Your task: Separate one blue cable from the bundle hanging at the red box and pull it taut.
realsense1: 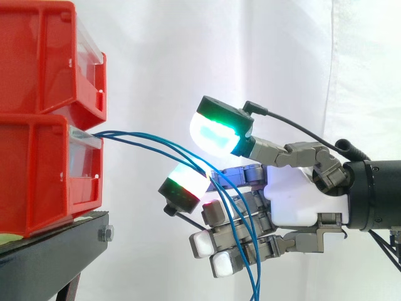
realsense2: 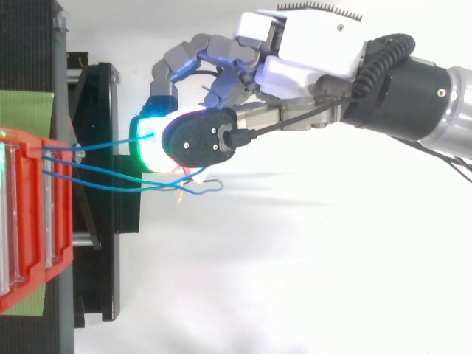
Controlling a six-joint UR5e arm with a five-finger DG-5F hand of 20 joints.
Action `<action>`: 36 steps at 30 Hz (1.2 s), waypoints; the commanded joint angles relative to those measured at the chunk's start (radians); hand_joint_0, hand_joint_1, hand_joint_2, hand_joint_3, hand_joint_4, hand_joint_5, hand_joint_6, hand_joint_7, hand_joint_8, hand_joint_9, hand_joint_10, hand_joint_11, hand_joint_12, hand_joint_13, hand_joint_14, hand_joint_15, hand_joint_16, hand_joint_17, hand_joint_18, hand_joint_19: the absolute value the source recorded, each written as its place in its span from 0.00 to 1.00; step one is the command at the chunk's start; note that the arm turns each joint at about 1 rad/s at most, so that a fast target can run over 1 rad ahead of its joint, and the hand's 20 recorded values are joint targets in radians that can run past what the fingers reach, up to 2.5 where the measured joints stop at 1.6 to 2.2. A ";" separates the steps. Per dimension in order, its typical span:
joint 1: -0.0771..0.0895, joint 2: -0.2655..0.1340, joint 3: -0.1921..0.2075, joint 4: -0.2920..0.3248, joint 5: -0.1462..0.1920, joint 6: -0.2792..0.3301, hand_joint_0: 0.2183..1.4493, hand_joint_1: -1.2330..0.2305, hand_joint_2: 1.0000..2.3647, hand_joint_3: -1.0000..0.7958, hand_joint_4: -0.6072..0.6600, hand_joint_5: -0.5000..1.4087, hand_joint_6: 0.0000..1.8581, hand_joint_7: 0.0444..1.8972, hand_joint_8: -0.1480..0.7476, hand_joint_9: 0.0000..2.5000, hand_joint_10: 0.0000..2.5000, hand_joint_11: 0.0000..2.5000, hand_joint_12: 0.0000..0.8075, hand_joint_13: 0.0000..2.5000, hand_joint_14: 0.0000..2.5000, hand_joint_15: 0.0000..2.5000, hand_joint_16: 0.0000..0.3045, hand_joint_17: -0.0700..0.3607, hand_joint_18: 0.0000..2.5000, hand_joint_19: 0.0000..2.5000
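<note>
The task looks to be at its early, sorting stage, with nothing pulled tight. The bundle of thin blue cables (realsense1: 164,145) leaves the front lip of the lower red plastic box (realsense1: 37,175), which sits under a second red box (realsense1: 44,56) at the edge of the black stand (realsense1: 56,251) nearest the arm. From there the strands run out past that edge in a slack downward arc, close together. They then hang across the robot's grey and white hand (realsense1: 291,200), and their loose ends drop below it. The hand is open: its fingers are loosely bent and close on nothing. In the side view the upper pad (realsense1: 219,128), glowing green and cyan, stands clear above the lower pad (realsense1: 185,185), glowing green and red. The cables pass through the gap between the two, perhaps brushing the lower one, though contact cannot be told for sure. In the top view the strands fan slightly between the box and the hand (realsense2: 310,51) but run together again beneath the pads, so no single cable is judged separated. The core of the job appears to be left: single out one strand, close on it, and draw it away from the box until it runs straight.
</note>
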 commanded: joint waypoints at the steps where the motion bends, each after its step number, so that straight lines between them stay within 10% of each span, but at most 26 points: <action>1: -0.001 -0.001 0.001 -0.005 0.006 0.000 0.31 0.47 0.00 0.31 0.55 0.16 0.49 0.49 0.54 0.45 0.01 0.39 0.44 0.39 0.01 0.28 0.16 0.42 0.32 0.26; 14: -0.010 -0.001 -0.001 -0.005 0.004 0.000 0.33 0.37 0.02 0.51 0.49 0.17 0.52 0.54 0.55 0.45 0.01 0.41 0.45 0.39 0.01 0.28 0.17 0.43 0.33 0.25; 36: -0.015 0.065 0.001 -0.052 0.004 -0.110 0.38 0.34 0.00 0.28 0.51 0.15 0.52 0.48 0.52 0.41 0.01 0.41 0.42 0.37 0.01 0.27 0.16 0.41 0.31 0.25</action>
